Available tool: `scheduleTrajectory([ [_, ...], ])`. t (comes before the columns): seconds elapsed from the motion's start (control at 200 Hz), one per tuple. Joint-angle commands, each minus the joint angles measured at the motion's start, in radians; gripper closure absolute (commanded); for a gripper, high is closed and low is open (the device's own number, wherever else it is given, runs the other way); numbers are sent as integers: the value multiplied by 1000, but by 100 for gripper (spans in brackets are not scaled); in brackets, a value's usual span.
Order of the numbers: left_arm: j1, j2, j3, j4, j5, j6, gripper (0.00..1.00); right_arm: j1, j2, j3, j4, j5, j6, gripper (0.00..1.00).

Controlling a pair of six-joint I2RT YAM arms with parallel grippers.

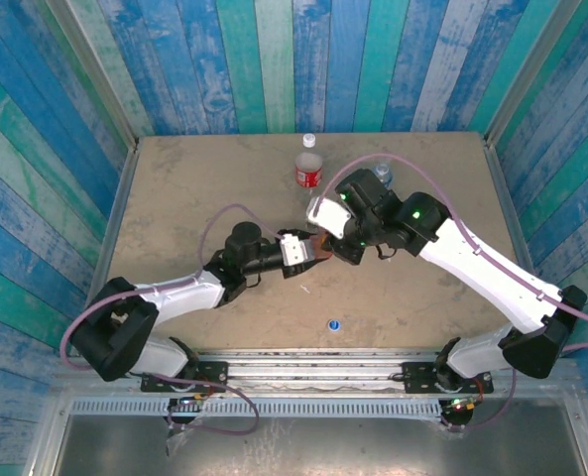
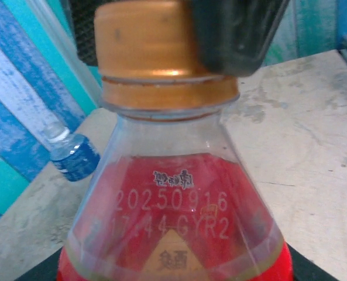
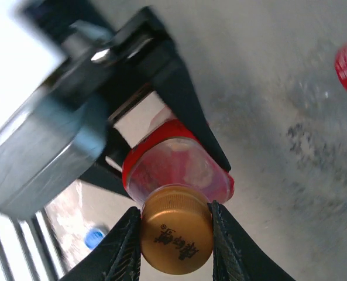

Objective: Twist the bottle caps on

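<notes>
orange cap (image 3: 176, 229) on red bottle (image 2: 173, 234), right gripper (image 3: 176, 249) tight around cap, left gripper (image 1: 308, 250) tight around bottle

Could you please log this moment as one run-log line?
left jaws: shut on red bottle | right jaws: shut on orange cap | blue cap: loose on table

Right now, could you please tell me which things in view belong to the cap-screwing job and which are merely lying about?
Job: red bottle, orange cap, red-labelled bottle, white cap, blue-labelled bottle, blue cap.
Not the job: painted plank walls, arm cables.
</notes>
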Motion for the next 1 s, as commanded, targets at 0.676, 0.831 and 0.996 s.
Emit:
scheduleTrajectory([
  [0.676, 4, -54, -11, -12, 83, 10, 45, 13, -145, -60, -26, -114, -678, 50],
  [0.831, 20, -67, -27, -7, 108, 10, 45, 18, -64, 15, -54, -54, -774, 57],
  [0.996, 21, -75, -23, -24, 114, 18, 45, 18, -13, 38, -75, -46, -826, 56],
])
